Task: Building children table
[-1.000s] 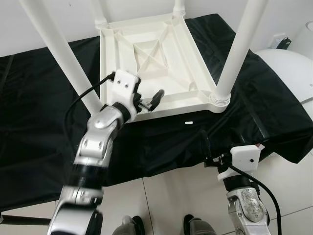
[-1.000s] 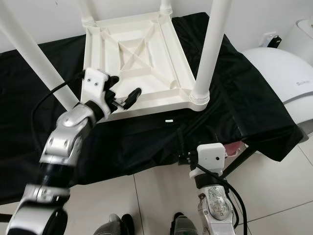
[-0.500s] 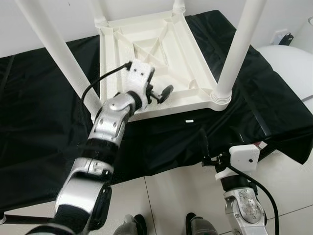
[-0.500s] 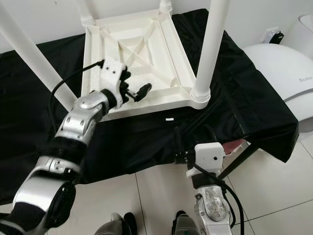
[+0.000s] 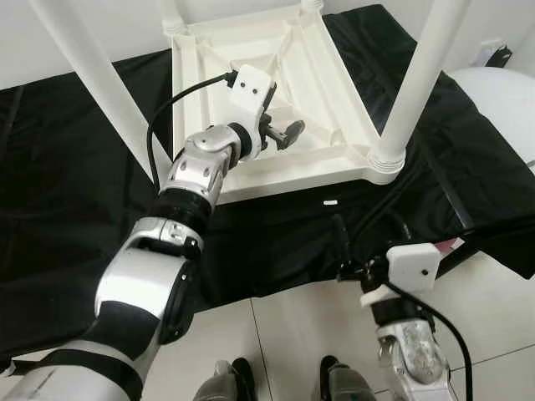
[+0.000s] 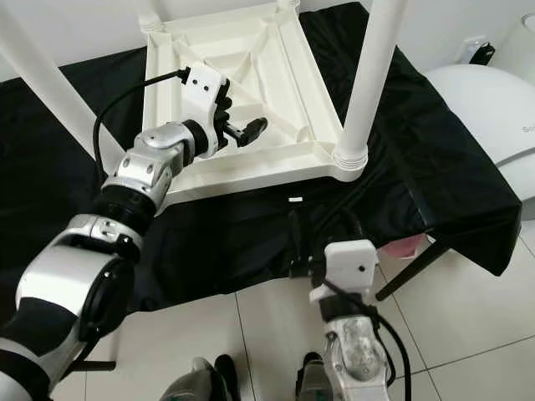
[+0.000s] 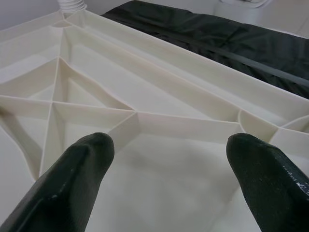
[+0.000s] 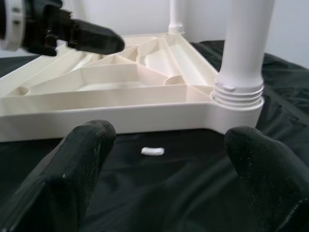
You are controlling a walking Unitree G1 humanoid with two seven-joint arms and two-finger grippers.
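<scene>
Reaching my left pincer [image 5: 282, 134], fingers spread and empty, over the ribbed underside of the upturned table [image 5: 313, 67], I'd guess the legs [image 5: 414, 79] want checking; best press squarely on a rib, not a thin panel. My right pincer [image 8: 159, 159] hangs low, also spread, at the bench's [image 5: 50, 209] near edge. Black cloth covers the bench; a small white piece [image 5: 329, 201] lies beside the table. Tile floor [image 5: 276, 334] below.

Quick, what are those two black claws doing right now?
Left gripper: open, empty, above the upturned table.
Right gripper: open, empty, near the black cloth.
</scene>
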